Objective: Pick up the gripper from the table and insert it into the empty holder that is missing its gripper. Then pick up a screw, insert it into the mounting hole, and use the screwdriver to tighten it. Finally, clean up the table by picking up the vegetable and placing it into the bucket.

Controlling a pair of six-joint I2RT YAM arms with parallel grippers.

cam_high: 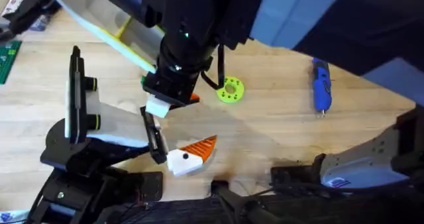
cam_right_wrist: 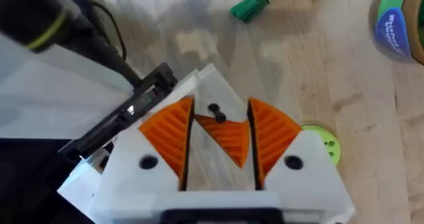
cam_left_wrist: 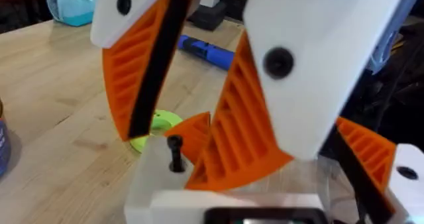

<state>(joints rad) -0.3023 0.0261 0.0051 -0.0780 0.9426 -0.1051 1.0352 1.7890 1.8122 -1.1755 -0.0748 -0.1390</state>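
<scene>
Light wood desk (cam_high: 278, 128) carries the whole scene under a dark arm that reaches down over its middle, as seen from overhead. At the left of the desk stands the holder (cam_high: 79, 118), its round black base toward the front, its thin black plates upright and its yellow-green rings on the side facing the middle. Well apart from it, on the right, the blue screwdriver (cam_high: 320, 85) lies flat with its metal tip toward the front edge. A yellow-green disc (cam_high: 230, 90) with holes rests between the two, nearer the centre. In the right wrist view, the right end effector (cam_right_wrist: 222, 108) is set narrow, its orange ribbed pads flanking the orange wedge of the gripper (cam_right_wrist: 225, 138) with a slim dark gap on each side. A small black screw (cam_right_wrist: 215, 111) sits at the top of that wedge, on a white block. A black plate runs just beside the block, and the disc lies just past one pad. Farther off on the bare wood lie a green vegetable (cam_right_wrist: 255, 2) and a roll of tape (cam_right_wrist: 397, 22). In the left wrist view, the left end effector (cam_left_wrist: 179, 154) stands wide, with a black strip along the inner edge of one pad. The screw and the orange wedge show low between the right end effector's pads, with the disc just beyond and the screwdriver farther off.
</scene>
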